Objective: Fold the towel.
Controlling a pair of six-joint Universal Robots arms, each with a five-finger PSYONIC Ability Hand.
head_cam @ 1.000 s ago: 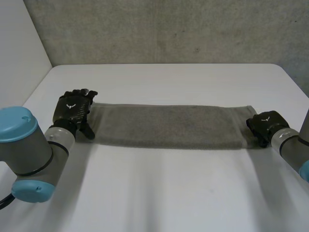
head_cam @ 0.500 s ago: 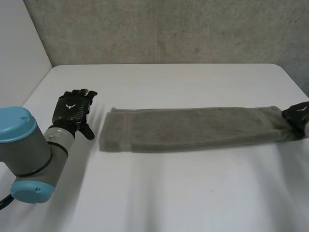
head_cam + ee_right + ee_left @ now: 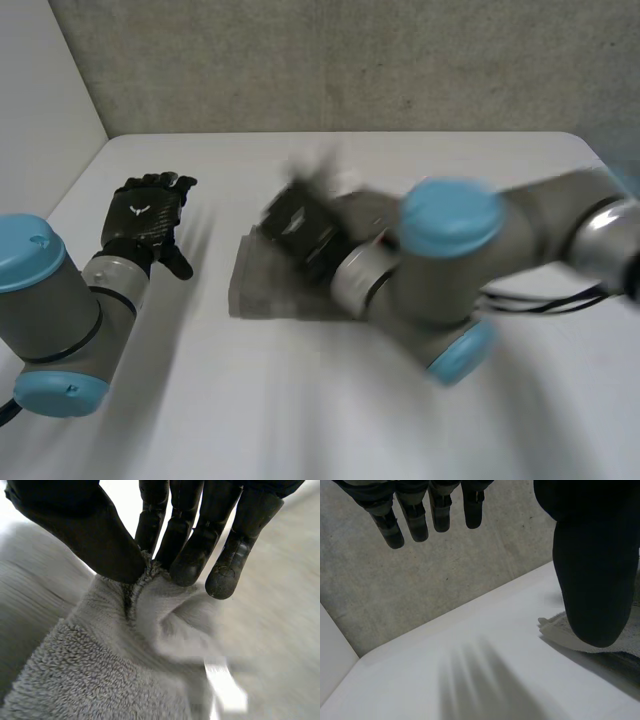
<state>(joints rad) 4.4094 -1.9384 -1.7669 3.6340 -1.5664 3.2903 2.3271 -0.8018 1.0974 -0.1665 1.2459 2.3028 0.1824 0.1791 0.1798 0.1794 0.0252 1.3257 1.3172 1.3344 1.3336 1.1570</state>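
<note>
The grey towel (image 3: 262, 285) lies on the white table (image 3: 300, 400), with one end carried over its own left part. My right hand (image 3: 300, 222) pinches that end of the towel (image 3: 150, 610) between thumb and fingers (image 3: 187, 555), above the towel's left end. My left hand (image 3: 148, 218) hovers above the table left of the towel, fingers (image 3: 415, 522) straight and spread, apart from the cloth. In the left wrist view a towel corner (image 3: 560, 632) shows beside the thumb (image 3: 595, 570).
My right arm (image 3: 450, 260) reaches across the middle of the table over the towel. A grey wall (image 3: 350, 60) stands behind the table's far edge. The left arm's elbow (image 3: 45, 320) sits near the front left.
My right hand has swept from the table's right edge to the left, carrying the towel's right end over the rest. The left hand has stayed open and barely moved.
</note>
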